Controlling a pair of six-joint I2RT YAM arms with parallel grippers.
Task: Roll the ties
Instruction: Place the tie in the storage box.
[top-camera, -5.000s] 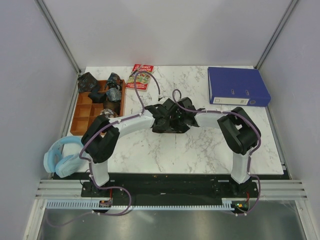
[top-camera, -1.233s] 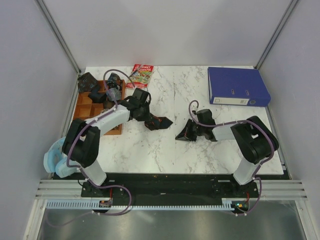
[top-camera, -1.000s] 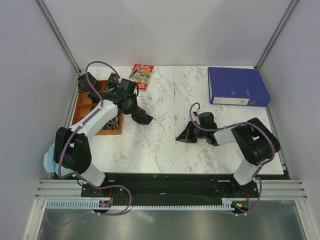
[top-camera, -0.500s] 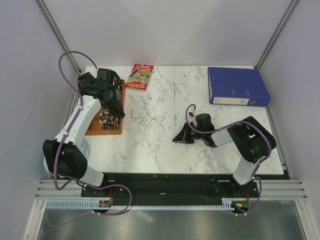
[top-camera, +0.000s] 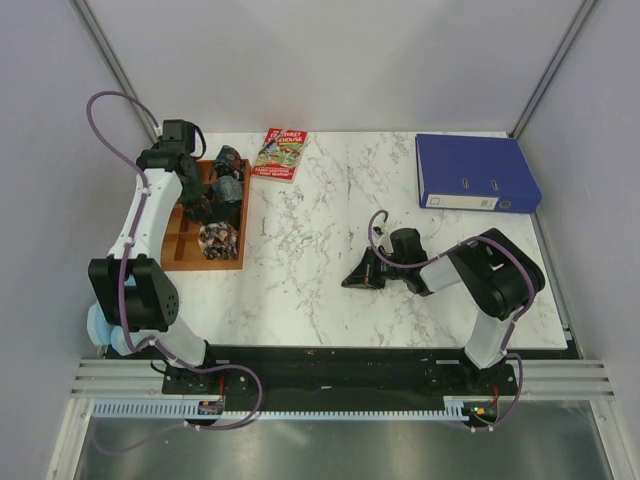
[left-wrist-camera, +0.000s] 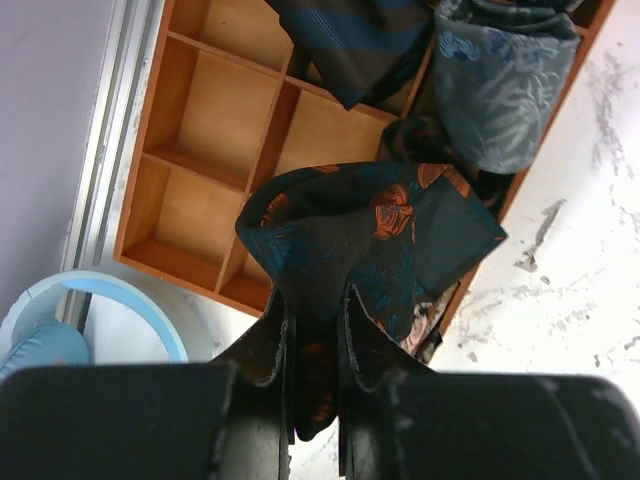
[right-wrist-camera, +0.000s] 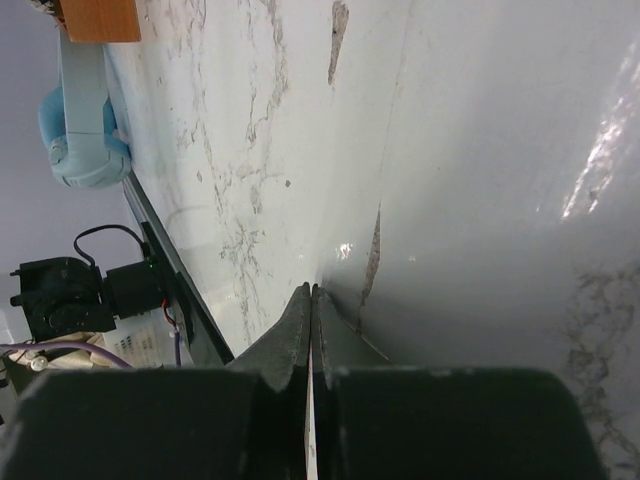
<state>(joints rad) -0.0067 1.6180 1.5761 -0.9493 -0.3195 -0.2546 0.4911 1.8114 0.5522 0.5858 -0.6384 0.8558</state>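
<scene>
Left gripper (left-wrist-camera: 317, 305) is seen pinching the black, orange-blotched tie (left-wrist-camera: 380, 230), held over the wooden tray (left-wrist-camera: 205, 120), in whose compartments grey-blue ties (left-wrist-camera: 495, 80) are lodged. Further right, the right gripper (right-wrist-camera: 311, 292) is pressed together, empty, low at the marble table (right-wrist-camera: 480, 150).

Found bare marble table (top-camera: 300, 295) wide open between wooden tray (top-camera: 172, 240) and right gripper (top-camera: 348, 283). Saw tray's left compartments unoccupied; far and right ones blocked by tie bundles (left-wrist-camera: 495, 85) and the black-and-orange tie (left-wrist-camera: 370, 240) hanging over them. Noted blue binder (top-camera: 475, 172) filling far-right corner, booklet (top-camera: 281, 153) lying flat at far edge, blue headphones (top-camera: 98, 324) off tray's near-left corner.
</scene>
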